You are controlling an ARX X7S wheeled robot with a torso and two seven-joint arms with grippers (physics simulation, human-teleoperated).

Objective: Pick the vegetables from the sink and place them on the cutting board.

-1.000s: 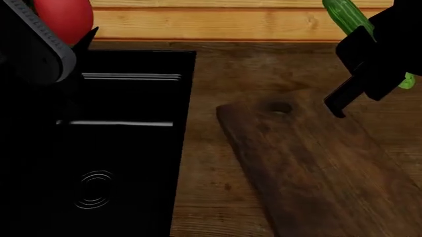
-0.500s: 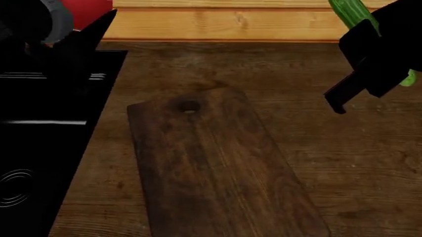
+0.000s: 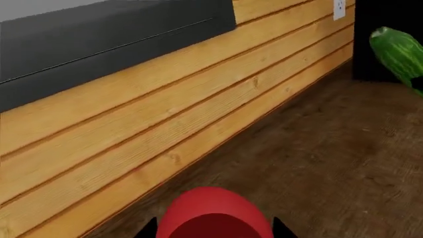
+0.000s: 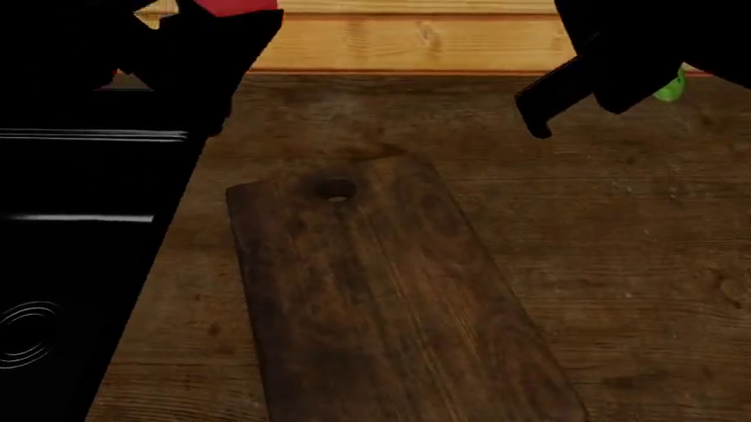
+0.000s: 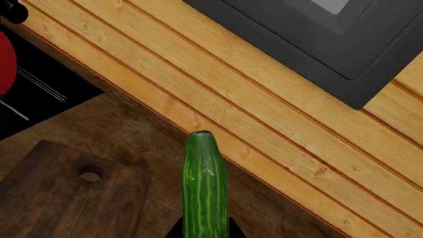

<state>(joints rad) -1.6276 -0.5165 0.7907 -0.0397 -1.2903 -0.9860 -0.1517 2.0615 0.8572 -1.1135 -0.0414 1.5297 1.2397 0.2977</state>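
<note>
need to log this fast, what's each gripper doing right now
Left gripper: shut on the tomato.
Right gripper: shut on the cucumber.

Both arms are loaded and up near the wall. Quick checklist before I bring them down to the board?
1. Round red tomato in left gripper: ok.
2. Slender green cucumber in right gripper: ok.
3. Long dark brown wooden cutting board bare, nothing on it: ok.
4. Either vegetable above the board: not ok; both sit toward the plank wall.
5. Grip firmness: cannot tell; fingertips barely visible.
</note>
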